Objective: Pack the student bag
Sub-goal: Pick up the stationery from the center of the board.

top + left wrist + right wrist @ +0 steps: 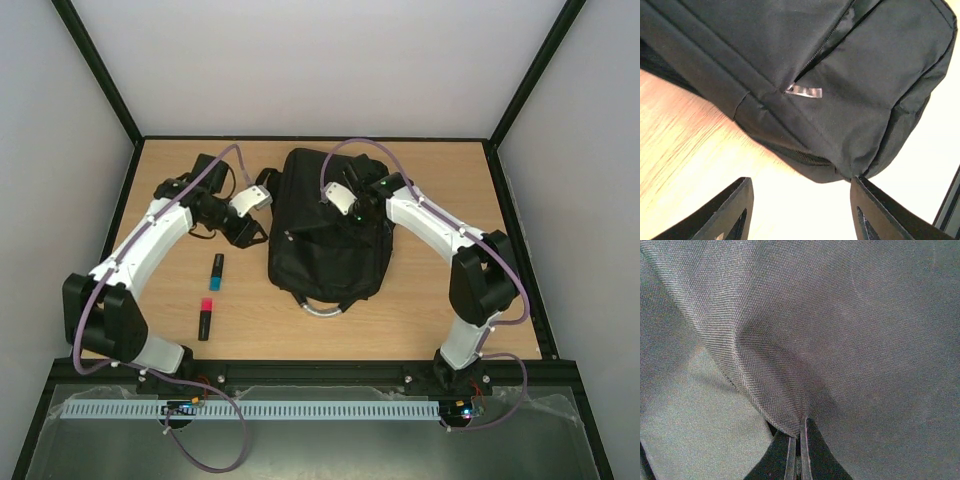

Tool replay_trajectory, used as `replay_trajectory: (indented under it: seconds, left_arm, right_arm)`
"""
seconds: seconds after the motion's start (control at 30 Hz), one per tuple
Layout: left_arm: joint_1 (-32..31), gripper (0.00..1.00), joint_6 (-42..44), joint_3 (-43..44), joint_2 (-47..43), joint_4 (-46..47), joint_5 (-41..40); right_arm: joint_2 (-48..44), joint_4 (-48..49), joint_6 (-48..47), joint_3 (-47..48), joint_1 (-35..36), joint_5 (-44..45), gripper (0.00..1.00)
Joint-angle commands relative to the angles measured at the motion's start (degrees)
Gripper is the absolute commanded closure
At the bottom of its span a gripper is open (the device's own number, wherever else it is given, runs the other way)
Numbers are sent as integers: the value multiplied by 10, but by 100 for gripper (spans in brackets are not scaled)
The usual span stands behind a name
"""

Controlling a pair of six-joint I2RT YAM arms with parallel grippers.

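The student bag (330, 235) lies at the centre of the table (430, 300) in the overhead view. At its left edge, dark straps and the left gripper (801, 182) are hard to tell apart. The left jaws stand wide apart, empty, just beside a bag corner. Black weave fills the right wrist view, where the right gripper (800, 437) is pinched tight on a fabric fold.

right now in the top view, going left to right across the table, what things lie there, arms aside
pink-capped marker → blue-capped marker → student bag
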Motion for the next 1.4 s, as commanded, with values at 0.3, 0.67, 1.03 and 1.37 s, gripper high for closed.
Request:
replay_trajectory:
  seconds: [0.3,0.67,1.03,1.37]
  left_arm:
    - [78,43,-102,-100,-4,-12,-176]
    - [113,45,-131,-134,39,-14,-226]
    - [112,46,-148,-146,72,13,-267]
    - [82,46,-147,-136,124,44,-313]
  right_arm:
    - [21,-25,29,7,3,-29,99]
    - [17,-27,29,3,7,-28,99]
    - [17,-25,28,5,7,-24,99]
    - [11,-25,25,0,7,-14,99]
